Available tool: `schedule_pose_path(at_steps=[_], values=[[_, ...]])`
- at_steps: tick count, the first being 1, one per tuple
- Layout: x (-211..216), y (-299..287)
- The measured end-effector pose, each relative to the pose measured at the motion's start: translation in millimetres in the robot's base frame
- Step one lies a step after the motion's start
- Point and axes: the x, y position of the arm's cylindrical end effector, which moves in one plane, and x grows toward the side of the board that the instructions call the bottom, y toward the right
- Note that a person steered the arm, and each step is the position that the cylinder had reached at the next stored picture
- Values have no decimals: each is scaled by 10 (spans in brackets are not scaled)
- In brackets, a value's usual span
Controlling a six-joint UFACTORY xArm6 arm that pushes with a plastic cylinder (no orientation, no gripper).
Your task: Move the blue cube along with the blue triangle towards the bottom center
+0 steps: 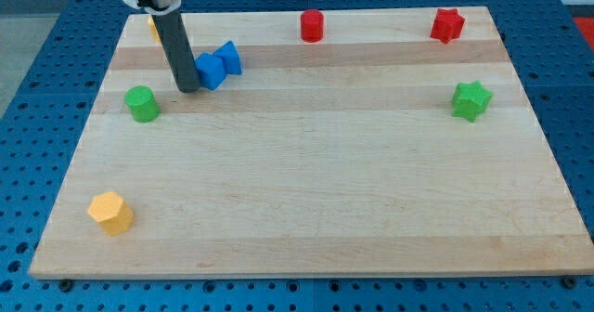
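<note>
Camera view: blue cube [210, 71] touching my tip [188, 88].

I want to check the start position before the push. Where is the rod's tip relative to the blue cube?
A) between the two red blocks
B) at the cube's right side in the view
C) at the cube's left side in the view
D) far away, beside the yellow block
C: my tip stands at the view's left of the blue cube, with the blue triangle just beyond the cube.
</note>
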Motion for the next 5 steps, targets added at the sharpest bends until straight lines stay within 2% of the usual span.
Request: schedule_pose_path(at_steps=[3,5], values=[[-449,-50],[-617,207]])
